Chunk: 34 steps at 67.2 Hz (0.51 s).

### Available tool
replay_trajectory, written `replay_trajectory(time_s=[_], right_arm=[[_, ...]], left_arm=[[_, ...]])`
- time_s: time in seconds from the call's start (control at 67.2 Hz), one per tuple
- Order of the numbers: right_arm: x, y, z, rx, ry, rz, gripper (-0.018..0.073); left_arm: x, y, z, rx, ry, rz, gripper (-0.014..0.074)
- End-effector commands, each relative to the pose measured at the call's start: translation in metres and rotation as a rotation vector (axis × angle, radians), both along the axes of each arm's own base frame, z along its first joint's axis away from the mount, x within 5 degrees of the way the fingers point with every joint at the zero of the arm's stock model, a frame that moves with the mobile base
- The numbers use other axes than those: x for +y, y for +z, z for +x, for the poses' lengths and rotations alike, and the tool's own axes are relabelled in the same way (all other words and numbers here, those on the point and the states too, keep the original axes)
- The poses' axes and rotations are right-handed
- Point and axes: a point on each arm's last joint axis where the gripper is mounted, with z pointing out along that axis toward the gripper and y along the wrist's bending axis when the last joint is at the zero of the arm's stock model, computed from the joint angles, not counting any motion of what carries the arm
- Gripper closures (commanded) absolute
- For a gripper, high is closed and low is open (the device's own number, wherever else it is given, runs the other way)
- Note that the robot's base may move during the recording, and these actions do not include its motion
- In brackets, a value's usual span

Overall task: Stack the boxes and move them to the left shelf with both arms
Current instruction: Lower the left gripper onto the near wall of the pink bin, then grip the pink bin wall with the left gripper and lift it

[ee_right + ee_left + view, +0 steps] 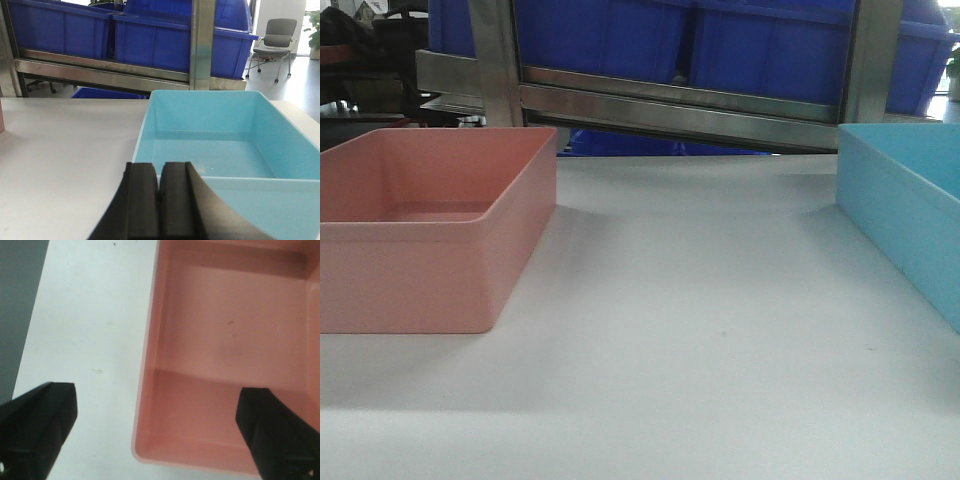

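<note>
White desk (pixel 700 300) runs the full width of the front view, backed at the far edge by a steel rack (pixel 680 105) carrying dark blue bins (pixel 620 35). Pink tub (pixel 430 230) stands upright on the left of the desk and light blue tub (pixel 910 210) on the right. They are well apart with bare surface between them, and both are empty. The front view shows neither arm. Only the left wrist view shows the left gripper (pixel 156 399): its jaws are spread wide and hold nothing, straddling one wall of the pink tub near a corner, one finger over the bare desk and the other over the tub's floor. Only the right wrist view shows the right gripper (pixel 160 170): its jaws are pressed together with nothing between them, just short of the light blue tub's near rim. That view also shows an office chair (pixel 277 42) far right.
</note>
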Motion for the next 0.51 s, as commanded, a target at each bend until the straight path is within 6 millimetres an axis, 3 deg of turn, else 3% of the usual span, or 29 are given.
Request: replay_trajectory(time_s=[0.0,0.208,0.491], right_arm=[[0.001,0.017,-0.004,-0.13,0.009,-0.001,0.0503],[0.001,0.017,-0.004,-0.13,0.009,-0.001,0.0503],[0.001,0.017,-0.004,-0.13,0.009,-0.001,0.0503]], left_arm=[[0.005,0.011,0.018,-0.063,0.008,0.006,0.0041],[0.007,-0.033,0.065,0.03,-0.027,0.011,0.0041],[0.005,-0.086,0.092,0.123,-0.023,-0.037,0.0041]])
